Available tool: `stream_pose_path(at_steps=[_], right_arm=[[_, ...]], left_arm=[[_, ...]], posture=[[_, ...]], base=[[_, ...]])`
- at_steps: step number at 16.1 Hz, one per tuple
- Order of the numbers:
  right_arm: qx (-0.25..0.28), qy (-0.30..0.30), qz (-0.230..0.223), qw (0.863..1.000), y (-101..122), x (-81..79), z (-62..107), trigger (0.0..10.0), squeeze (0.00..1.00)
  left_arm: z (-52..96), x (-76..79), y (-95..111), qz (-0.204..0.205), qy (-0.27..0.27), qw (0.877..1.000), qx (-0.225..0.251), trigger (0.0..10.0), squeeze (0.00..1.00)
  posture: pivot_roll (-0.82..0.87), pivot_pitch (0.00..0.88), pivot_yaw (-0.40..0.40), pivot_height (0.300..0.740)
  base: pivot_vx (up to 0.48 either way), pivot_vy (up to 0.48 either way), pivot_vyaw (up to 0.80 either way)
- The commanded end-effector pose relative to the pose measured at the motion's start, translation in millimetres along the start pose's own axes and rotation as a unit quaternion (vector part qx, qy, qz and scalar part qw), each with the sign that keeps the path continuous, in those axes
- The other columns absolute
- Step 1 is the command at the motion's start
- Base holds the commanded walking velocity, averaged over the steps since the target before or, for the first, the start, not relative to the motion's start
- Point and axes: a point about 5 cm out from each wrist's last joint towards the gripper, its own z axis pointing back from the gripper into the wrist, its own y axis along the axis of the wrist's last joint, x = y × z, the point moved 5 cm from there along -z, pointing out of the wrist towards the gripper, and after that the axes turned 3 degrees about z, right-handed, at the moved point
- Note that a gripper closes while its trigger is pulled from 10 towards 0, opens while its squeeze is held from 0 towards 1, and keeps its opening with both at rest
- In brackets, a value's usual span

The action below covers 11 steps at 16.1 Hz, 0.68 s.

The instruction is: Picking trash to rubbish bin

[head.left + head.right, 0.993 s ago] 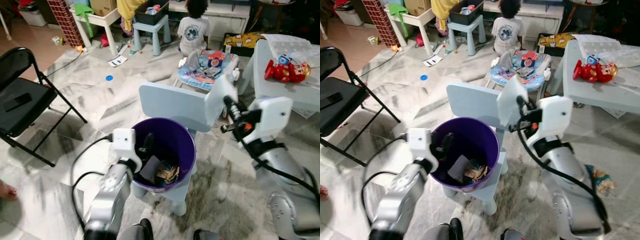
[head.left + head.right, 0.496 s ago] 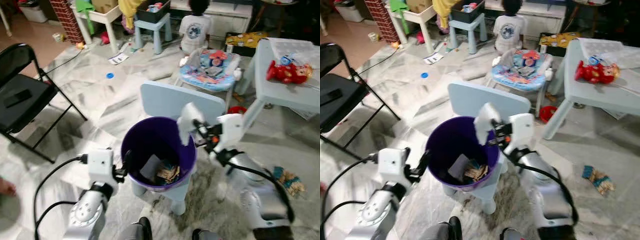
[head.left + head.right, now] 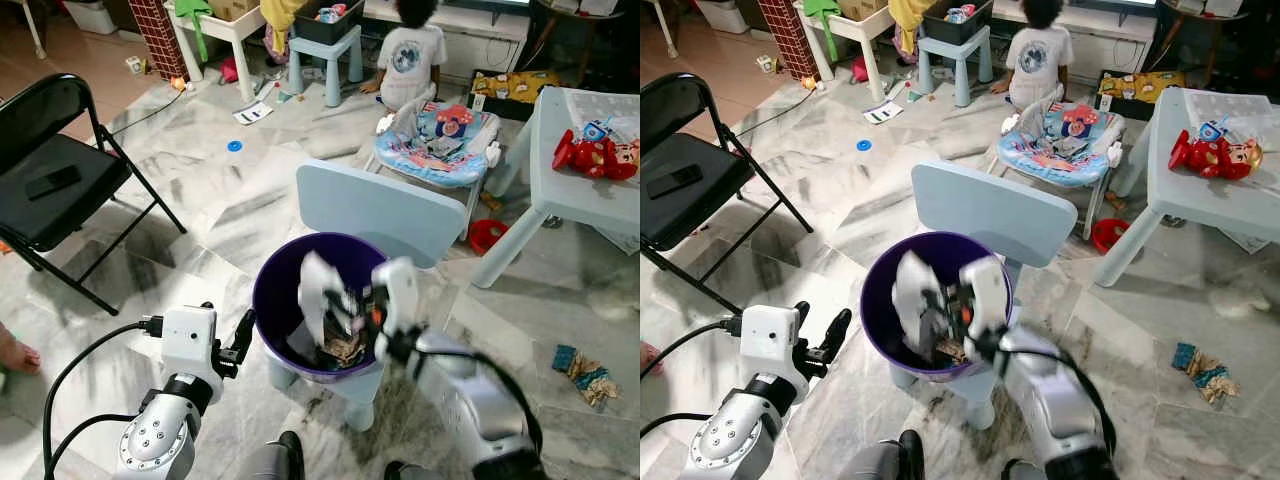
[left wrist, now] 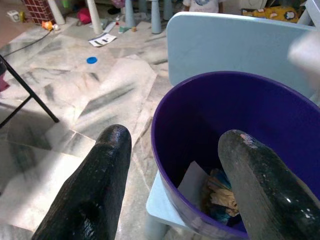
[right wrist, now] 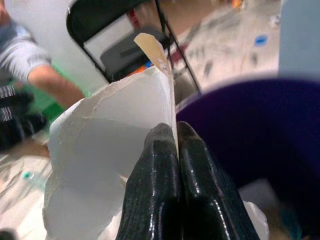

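Silver arms; white wrist box and black cable on left arm; left hand [image 3: 241, 345] fingers glossy black

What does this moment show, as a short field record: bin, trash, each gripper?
bin: purple bin on a small blue chair, scraps already inside
trash: white paper, held over the bin's opening
right gripper: jaws shut on the paper, above the bin
left gripper: jaws open, beside the bin's rim, holding nothing
nearby: black folding chair, person seated on the floor

Right gripper [image 3: 345, 318] holding white paper [image 3: 314, 290], over purple bin [image 3: 275, 283]
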Motion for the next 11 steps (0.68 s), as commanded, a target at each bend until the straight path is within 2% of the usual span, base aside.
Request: stream_pose_path(at_steps=[1,2,3,4,5,6,8,9,11], right_arm=[[-0.015,0.003,0.001,1.000,-12,-0.4,0.6,7.8,0.00],[-0.018,-0.004,0.005,1.000,-16,2.0,1.4,10.0,0.00],[-0.016,-0.002,0.002,1.000,-17,1.7,1.8,10.0,0.00],[-0.009,-0.015,0.000,1.000,-16,3.9,1.8,10.0,0.09],[-0.005,-0.020,-0.001,1.000,-16,4.9,1.4,10.0,0.27],[0.015,-0.033,0.001,0.999,-9,5.9,-4.3,10.0,0.00],[0.023,-0.036,-0.004,0.999,-6,5.0,-9.3,10.0,0.00],[0.033,-0.037,-0.016,0.999,-2,4.1,-16.3,10.0,1.00],[0.036,-0.038,-0.018,0.998,0,4.2,-18.9,10.0,1.00]], left_arm=[[4.5,0.9,-3,-0.002,-0.007,1.000,-0.010,10.0,0.00],[5.3,0.6,-5,-0.002,-0.007,1.000,-0.015,10.0,0.00],[5.5,0.1,-6,-0.002,-0.006,1.000,-0.018,10.0,0.00],[4.1,0.3,-4,-0.001,-0.006,1.000,-0.017,10.0,0.00],[3.5,0.6,-4,-0.001,-0.007,1.000,-0.016,10.0,0.00],[2.0,2.2,-2,0.001,-0.009,1.000,-0.015,10.0,0.00],[1.2,3.8,-1,0.003,-0.011,1.000,-0.014,10.0,0.00],[-0.8,5.6,0,0.004,-0.013,1.000,-0.012,10.0,0.00],[-2.1,6.2,0,0.005,-0.013,1.000,-0.011,10.0,0.00]], posture=[[0.12,0.203,0.023,0.740],[0.12,0.205,0.025,0.740],[0.12,0.205,0.026,0.740],[0.12,0.205,0.026,0.740],[0.12,0.205,0.026,0.740],[0.12,0.206,0.025,0.740],[0.12,0.205,0.025,0.740],[0.12,0.203,0.024,0.740],[0.12,0.203,0.024,0.740]], base=[[0.000,0.000,0.00],[0.000,0.000,0.00],[0.000,0.000,0.00],[0.000,0.000,0.00],[0.000,0.000,0.00],[0.000,0.000,0.00],[0.000,0.000,0.00],[0.000,0.000,0.00],[0.000,0.000,0.00]])
